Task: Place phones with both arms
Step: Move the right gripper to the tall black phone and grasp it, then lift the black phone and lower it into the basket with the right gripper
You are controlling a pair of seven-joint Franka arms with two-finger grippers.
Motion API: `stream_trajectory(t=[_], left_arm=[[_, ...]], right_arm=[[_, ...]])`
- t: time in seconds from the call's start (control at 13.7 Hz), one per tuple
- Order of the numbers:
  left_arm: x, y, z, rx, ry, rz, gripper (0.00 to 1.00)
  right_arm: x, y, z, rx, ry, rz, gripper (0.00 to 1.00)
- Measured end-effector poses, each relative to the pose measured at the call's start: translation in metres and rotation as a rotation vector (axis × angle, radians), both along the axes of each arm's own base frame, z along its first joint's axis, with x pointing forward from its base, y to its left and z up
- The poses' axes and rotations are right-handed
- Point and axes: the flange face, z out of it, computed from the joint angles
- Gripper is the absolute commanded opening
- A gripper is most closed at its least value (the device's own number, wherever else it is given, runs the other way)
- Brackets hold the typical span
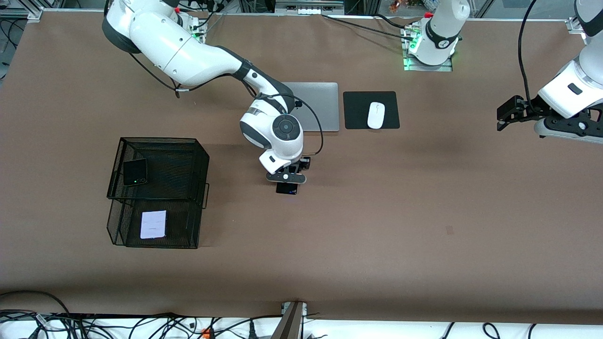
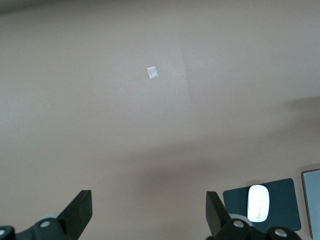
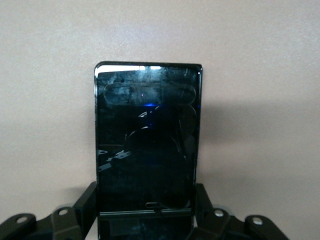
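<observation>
My right gripper point(image 1: 287, 182) is down at the middle of the table, shut on the long slim black phone point(image 1: 287, 189). In the right wrist view the phone point(image 3: 147, 135) stretches away from the gripper point(image 3: 145, 202), with a finger point(image 3: 84, 204) pressed on each long edge. A small black phone point(image 1: 135, 172) lies in the upper tier of the black mesh tray point(image 1: 202, 155). A pale lavender-white phone point(image 1: 153, 224) lies in its lower tier. My left gripper point(image 1: 505, 115) waits in the air over the left arm's end of the table, open point(image 2: 148, 212) and empty.
A grey laptop point(image 1: 315, 106) lies closed beside my right arm's wrist. A white mouse point(image 1: 376, 115) sits on a black pad point(image 1: 391, 101) beside it; both show in the left wrist view, mouse point(image 2: 258, 202) on pad point(image 2: 286, 205). Cables run along the table's near edge.
</observation>
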Motion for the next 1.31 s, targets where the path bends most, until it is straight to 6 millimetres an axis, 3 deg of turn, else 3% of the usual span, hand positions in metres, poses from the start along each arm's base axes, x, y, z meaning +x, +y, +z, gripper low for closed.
stream_trajectory(t=[0.22, 0.44, 0.8, 0.95, 1.09, 1.31], left_arm=[[0.000, 0.000, 0.000, 0.000, 0.000, 0.000, 1.00], [0.000, 0.000, 0.000, 0.000, 0.000, 0.000, 1.00], [0.000, 0.000, 0.000, 0.000, 0.000, 0.000, 1.00], [0.000, 0.000, 0.000, 0.000, 0.000, 0.000, 1.00], [0.000, 0.000, 0.000, 0.000, 0.000, 0.000, 1.00], [0.000, 0.000, 0.000, 0.000, 0.000, 0.000, 1.00]], right_arm=[[0.007, -0.002, 0.015, -0.027, 0.013, -0.011, 0.12], [0.011, 0.011, 0.058, -0.034, 0.025, -0.019, 0.12], [0.009, 0.021, 0.175, -0.040, 0.037, -0.024, 0.12], [0.012, 0.006, 0.222, -0.065, 0.036, -0.009, 0.12], [0.020, -0.020, 0.253, -0.085, 0.062, 0.021, 0.12], [0.055, -0.089, 0.282, -0.086, 0.110, 0.060, 0.13]])
